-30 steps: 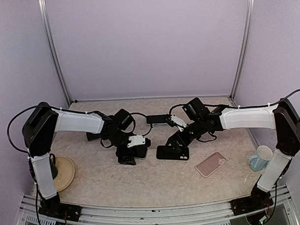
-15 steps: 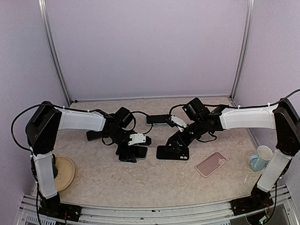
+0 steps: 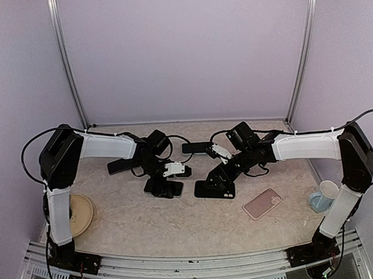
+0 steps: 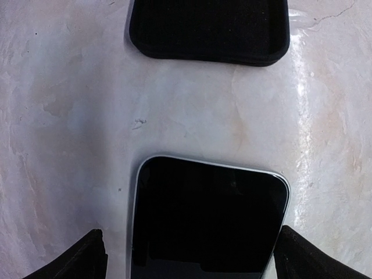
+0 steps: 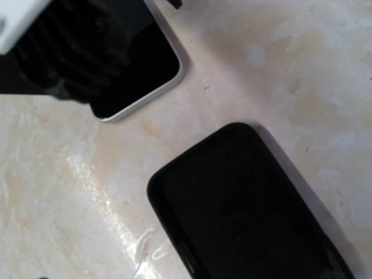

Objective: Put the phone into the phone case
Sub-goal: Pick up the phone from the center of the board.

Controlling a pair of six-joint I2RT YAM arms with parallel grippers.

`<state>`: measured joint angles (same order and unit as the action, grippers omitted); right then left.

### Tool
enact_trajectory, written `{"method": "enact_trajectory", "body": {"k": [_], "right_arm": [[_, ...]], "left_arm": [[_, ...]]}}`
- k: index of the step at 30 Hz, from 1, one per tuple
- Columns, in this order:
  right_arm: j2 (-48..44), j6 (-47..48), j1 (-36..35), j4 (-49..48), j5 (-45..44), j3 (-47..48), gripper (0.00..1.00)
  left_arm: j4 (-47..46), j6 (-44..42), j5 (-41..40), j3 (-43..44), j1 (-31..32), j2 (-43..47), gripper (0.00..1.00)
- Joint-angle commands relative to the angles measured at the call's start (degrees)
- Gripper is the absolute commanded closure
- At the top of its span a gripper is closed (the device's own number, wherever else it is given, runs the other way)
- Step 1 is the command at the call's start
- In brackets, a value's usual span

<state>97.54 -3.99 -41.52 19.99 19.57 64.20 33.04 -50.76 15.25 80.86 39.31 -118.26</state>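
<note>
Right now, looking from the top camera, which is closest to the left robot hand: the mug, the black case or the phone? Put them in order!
1. Phone: right below the left gripper.
2. Black case: beside it, mid-table.
3. Mug: far right edge.

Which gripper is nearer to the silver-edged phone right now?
Left. The left gripper hovers open directly over the phone, its fingers straddling one end. The right gripper sits off to the side, above the black case.

A robot lab test cell: plain lilac walls [image 3: 183, 54], aluminium frame posts [image 3: 69, 70], a marbled table [image 3: 195, 222] enclosed between.
</note>
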Motion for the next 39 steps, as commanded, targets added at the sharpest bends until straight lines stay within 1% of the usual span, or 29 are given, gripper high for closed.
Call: {"method": "enact_trajectory", "body": {"k": [1, 5, 10, 17, 20, 21, 24, 28, 32, 35, 39], "right_arm": [[0.26, -0.14, -0.58, 0.66, -0.56, 0.93, 0.0], [-0.3, -0.06, -0.57, 0.66, -0.75, 0.72, 0.0], [-0.43, -0.02, -0.57, 0.25, -0.65, 0.83, 0.01], [0.0, -0.22, -0.52, 0.05, -0.7, 0.74, 0.0], [-0.6, -0.13, -0.46, 0.18, -1.12, 0.66, 0.0], [-0.86, -0.12, -0.49, 0.23, -1.16, 0.66, 0.0], [-1.57, -0.04, -0.3, 0.06, -1.22, 0.36, 0.0], [-1.82, -0.27, -0.02, -0.25, -1.1, -0.12, 0.0], [-1.57, -1.01, 0.18, -0.55, -0.42, 0.03, 0.0], [-1.41, -1.74, 0.3, -0.7, -0.03, 0.21, 0.0], [-1.08, -2.4, 0.56, -0.63, -0.18, 0.34, 0.0]], "left_arm": [[6.45, 0.22, -0.97, 2.43, -0.47, -5.84, 0.04], [8.36, 0.91, -1.58, 3.32, 0.03, -7.09, 0.07], [7.22, 2.11, -3.06, 2.42, 0.95, -5.45, 0.1], [4.45, 4.1, -6.01, 0.43, 2.14, -4.77, 0.22], [2.55, 5.13, -6.44, -0.23, 2.39, -4.07, 0.33], [2.03, 5.53, -6.39, -0.45, 2.43, -3.88, 0.35], [0.37, 6.34, -6.32, -1.35, 2.52, -2.95, 0.36], [-1.95, 8.49, -7.0, -2.12, 2.57, -0.98, 0.42], [-5.87, 10.71, -6.69, -4.26, 2.79, 2.27, 0.45], [-8.61, 12.79, -7.29, -5.65, 3.15, 4.72, 0.51], [-8.91, 14.33, -7.83, -6.14, 3.75, 5.6, 0.52]]}}
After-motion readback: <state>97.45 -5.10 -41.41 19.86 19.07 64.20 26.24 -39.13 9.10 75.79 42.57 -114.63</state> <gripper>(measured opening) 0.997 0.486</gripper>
